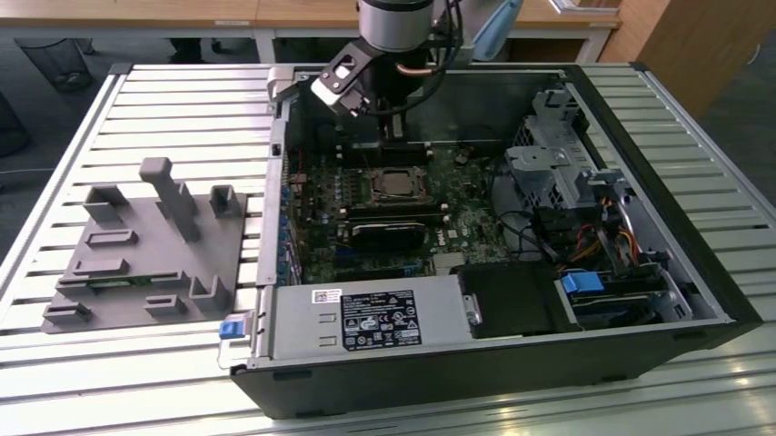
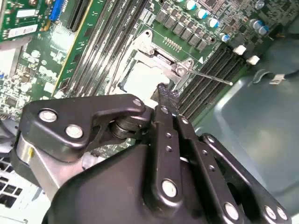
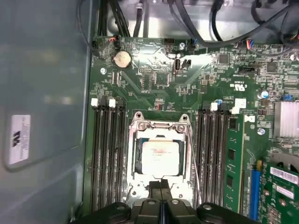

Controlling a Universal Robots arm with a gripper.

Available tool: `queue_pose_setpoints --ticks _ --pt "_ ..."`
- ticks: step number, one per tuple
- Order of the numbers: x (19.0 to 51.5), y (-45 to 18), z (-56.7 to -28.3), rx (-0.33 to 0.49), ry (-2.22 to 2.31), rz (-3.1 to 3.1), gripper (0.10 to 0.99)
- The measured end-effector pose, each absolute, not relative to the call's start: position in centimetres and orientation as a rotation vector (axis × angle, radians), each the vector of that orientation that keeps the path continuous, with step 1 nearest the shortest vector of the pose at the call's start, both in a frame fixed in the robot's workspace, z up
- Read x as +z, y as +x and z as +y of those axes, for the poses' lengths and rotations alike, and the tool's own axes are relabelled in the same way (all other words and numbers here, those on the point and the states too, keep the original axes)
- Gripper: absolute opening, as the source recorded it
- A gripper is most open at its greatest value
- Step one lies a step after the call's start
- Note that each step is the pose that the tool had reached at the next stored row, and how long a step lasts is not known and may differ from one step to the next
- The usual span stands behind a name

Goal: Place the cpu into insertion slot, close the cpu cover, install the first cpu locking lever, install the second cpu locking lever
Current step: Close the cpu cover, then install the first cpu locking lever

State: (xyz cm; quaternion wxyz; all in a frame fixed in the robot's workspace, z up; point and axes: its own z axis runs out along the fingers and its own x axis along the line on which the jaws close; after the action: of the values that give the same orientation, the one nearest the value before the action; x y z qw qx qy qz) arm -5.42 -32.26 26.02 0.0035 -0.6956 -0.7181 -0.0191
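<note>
The cpu (image 3: 159,156), a pale square chip, lies in the insertion slot (image 3: 136,158) on the green motherboard. The silver cpu cover (image 3: 159,125) lies flat around it as a frame. My gripper (image 3: 161,185) is shut with nothing seen between its black fingers. Its tip hangs just above one edge of the socket. In the second wrist view the gripper (image 2: 166,91) points down beside the cpu (image 2: 140,79). A thin locking lever rod (image 3: 192,163) runs along one side of the socket and sticks out over the memory slots (image 2: 210,77). In the exterior view the gripper (image 1: 391,138) is above the socket (image 1: 394,184).
The motherboard sits in an open computer case (image 1: 679,272) on a slatted table (image 1: 182,109). Long black memory slots (image 3: 107,154) flank the socket. A pale heatsink block (image 1: 388,227), cables (image 1: 582,241) and a power supply (image 1: 363,318) fill the case. A grey fixture (image 1: 145,245) lies outside, at the exterior view's left.
</note>
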Motion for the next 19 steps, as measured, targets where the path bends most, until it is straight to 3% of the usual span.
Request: queue_pose_setpoints --ticks 19 --pt "25.76 -5.42 -32.26 -0.06 -2.18 -2.251 0.118"
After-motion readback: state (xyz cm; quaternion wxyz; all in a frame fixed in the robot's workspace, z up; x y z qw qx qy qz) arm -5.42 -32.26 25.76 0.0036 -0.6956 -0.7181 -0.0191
